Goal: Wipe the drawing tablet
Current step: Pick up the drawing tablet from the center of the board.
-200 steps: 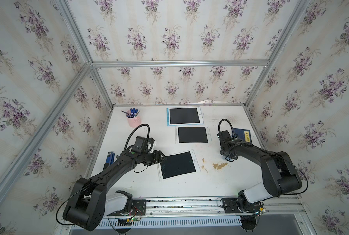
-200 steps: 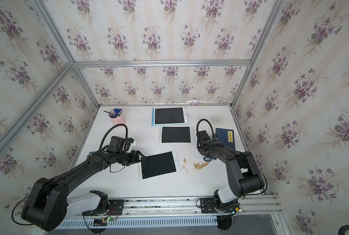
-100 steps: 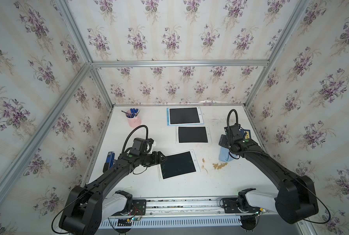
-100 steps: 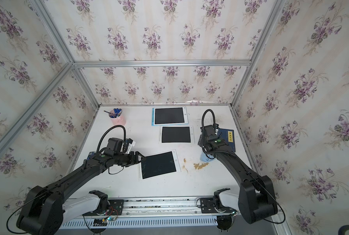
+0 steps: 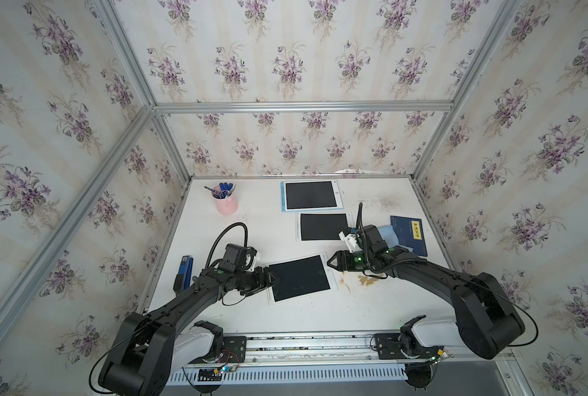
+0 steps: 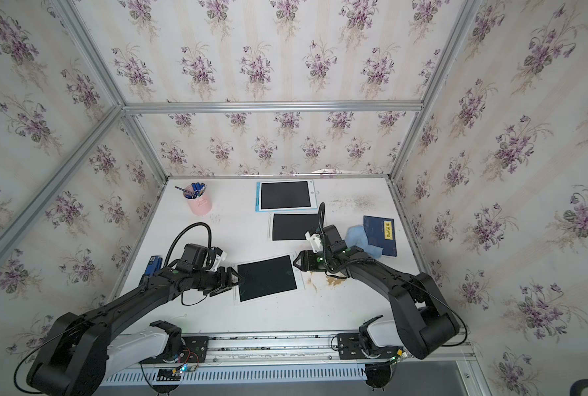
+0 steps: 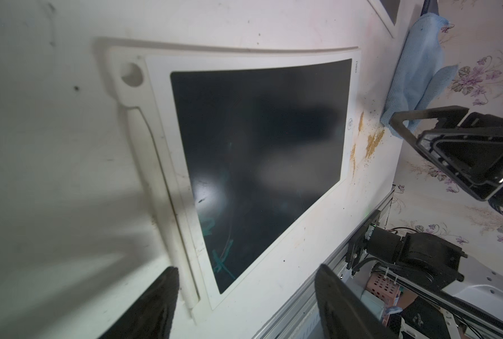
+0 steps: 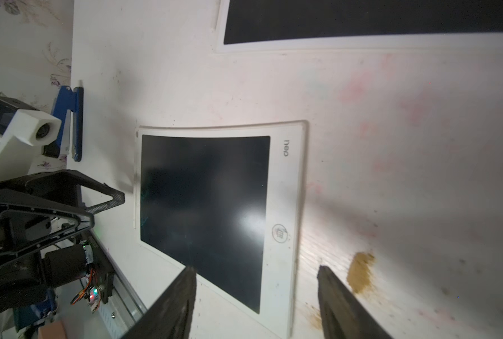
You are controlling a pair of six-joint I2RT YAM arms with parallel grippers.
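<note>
The drawing tablet, white-framed with a dark screen, lies flat near the table's front. Faint teal scribbles show on the drawing tablet in the left wrist view. My left gripper is open at its left edge, holding nothing. My right gripper is open and empty over the right edge of the tablet. A light blue cloth lies loose on the table behind the right wrist.
Two more tablets lie further back: a blue-framed one and a white one. A dark blue book lies at the right, a pink pen cup at the back left, a blue stapler at the left. A brown stain marks the table.
My right gripper opened and let go of the blue cloth, then swung left to the tablet's right edge. The cloth now lies by the book. The left arm has hardly moved.
</note>
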